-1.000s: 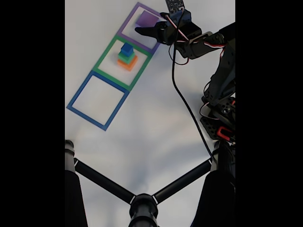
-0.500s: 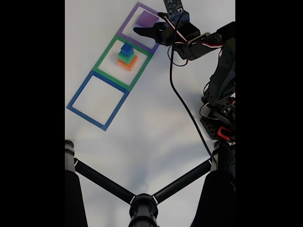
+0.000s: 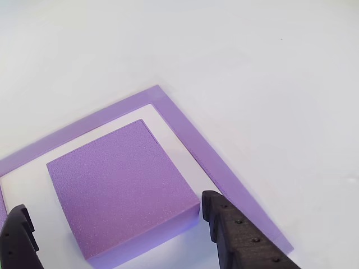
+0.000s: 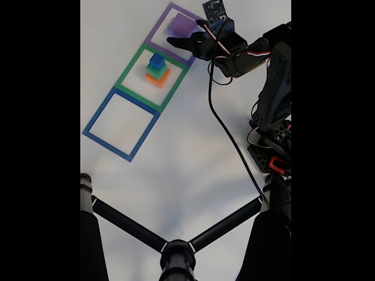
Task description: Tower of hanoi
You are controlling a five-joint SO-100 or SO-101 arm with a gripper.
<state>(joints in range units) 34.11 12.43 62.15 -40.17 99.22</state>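
Note:
A flat purple block [image 3: 120, 179] lies inside the purple square outline [image 3: 188, 137] on the white table. My gripper [image 3: 114, 204] is open, with one black finger [image 3: 238, 238] on each side of the block's near edge and touching neither side. In the fixed view the gripper [image 4: 184, 33] hovers over the same purple block [image 4: 180, 23] at the top. A small stack stands in the green square [image 4: 129, 67]: a blue block [image 4: 156, 60] on a green block [image 4: 153, 70] on an orange block [image 4: 159, 78].
A blue square outline [image 4: 98, 111] holds nothing. The arm's base and cable [image 4: 272, 134] take up the right side. A black stand with splayed legs [image 4: 176, 252] crosses the bottom of the fixed view.
The gripper has shifted slightly over the purple block and stays open. The stacked blocks have not moved.

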